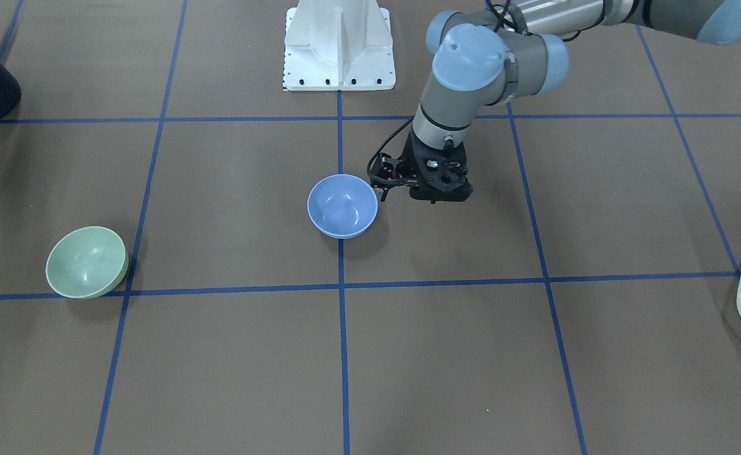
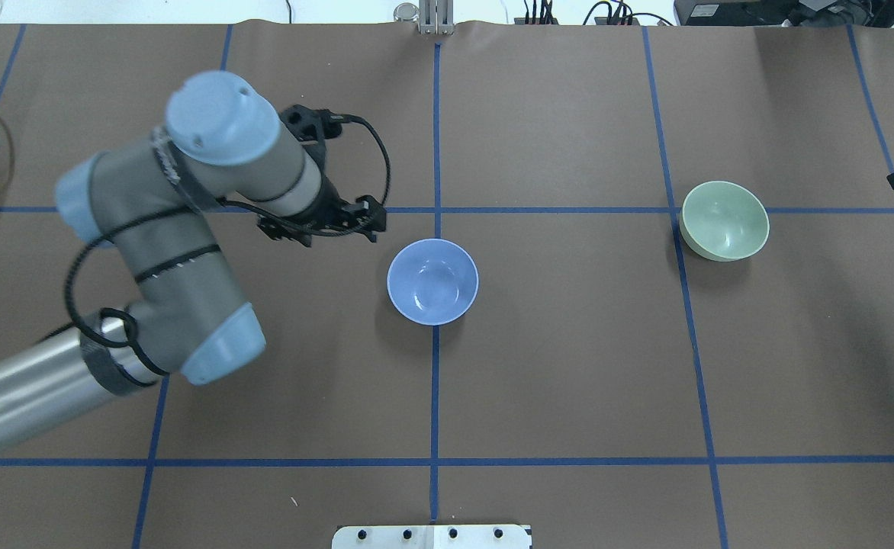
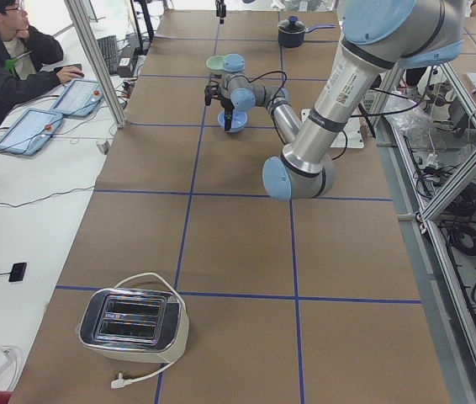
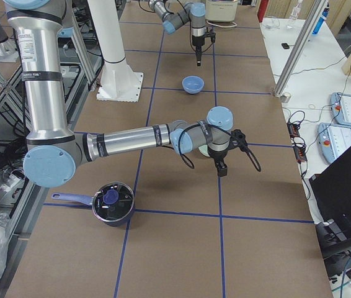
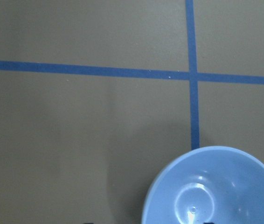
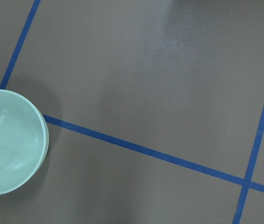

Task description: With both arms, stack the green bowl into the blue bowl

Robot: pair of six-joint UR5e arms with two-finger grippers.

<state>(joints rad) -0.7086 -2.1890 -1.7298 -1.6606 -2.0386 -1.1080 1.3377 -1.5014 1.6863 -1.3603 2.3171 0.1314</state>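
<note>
The small round pale mint-green plastic bowl (image 2: 724,220) sits upright at the overhead view's right, well apart from the round periwinkle-blue plastic bowl (image 2: 432,280) at centre. I judge this the approach step. My left gripper (image 1: 435,197) hangs just beside the blue bowl and my right gripper (image 4: 221,167) is near the green one. I cannot tell either claw's state. Next, the right must take the green rim.

Upright green bowl (image 2: 724,219) sits apart from blue bowl (image 2: 432,280).

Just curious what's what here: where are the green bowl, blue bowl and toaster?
green bowl (image 2: 725,221): overhead view, inner floor.
blue bowl (image 2: 432,282): overhead view, inner floor.
toaster (image 3: 129,318): left side view, slotted top.
</note>
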